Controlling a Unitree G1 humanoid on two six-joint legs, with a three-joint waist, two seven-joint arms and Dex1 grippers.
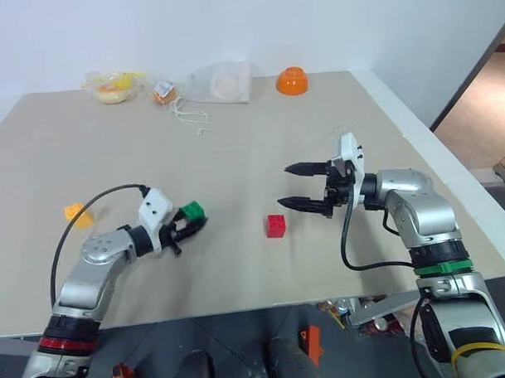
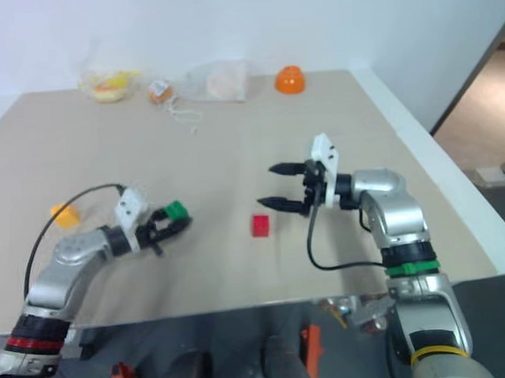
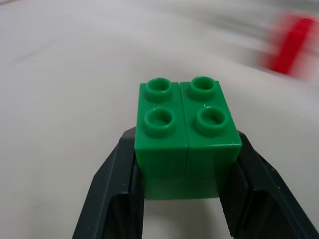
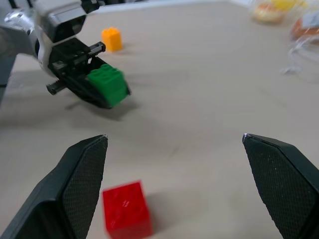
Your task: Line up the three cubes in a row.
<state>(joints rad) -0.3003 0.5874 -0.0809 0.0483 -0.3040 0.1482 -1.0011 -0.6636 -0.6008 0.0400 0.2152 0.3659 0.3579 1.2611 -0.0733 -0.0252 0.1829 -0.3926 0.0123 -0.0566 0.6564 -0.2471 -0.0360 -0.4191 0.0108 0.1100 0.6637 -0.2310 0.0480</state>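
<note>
The left claw (image 1: 190, 223) is pinching the green cube (image 1: 192, 212) just above the table (image 1: 235, 156), the right claw (image 1: 306, 185) is gaping beside the red cube (image 1: 276, 225), the yellow cube (image 1: 74, 213) is sitting far left, so setting green beside red looks next.

The two head views look forward and down over the bench (image 1: 259, 139) from above, taking in both arms and the far wall. The left wrist view sits very close behind the green cube (image 3: 185, 134). The right wrist view looks low across the bench, sharing the green cube and the red cube (image 4: 127, 209) with the head views.
</note>
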